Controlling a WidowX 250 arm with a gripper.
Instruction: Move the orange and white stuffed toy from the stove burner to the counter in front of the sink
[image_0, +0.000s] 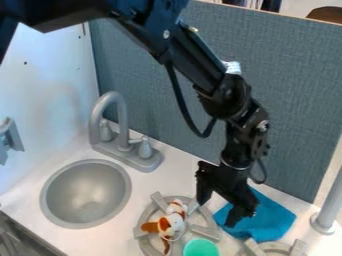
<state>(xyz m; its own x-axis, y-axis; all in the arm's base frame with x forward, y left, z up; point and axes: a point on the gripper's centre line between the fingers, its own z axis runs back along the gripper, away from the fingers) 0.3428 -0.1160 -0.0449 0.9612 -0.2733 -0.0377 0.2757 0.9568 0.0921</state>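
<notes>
Blue cloth (270, 215), flat, angular, near gripper (217, 213)

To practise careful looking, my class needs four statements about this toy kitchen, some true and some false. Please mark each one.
1. The plush dog rests on a stove burner. True.
2. The gripper has its jaws shut on the plush dog. False: the jaws stand apart, with nothing visible between them.
3. The faucet stands beside the sink. True.
4. The blue cloth lies in the sink. False: it is on the counter.
</notes>
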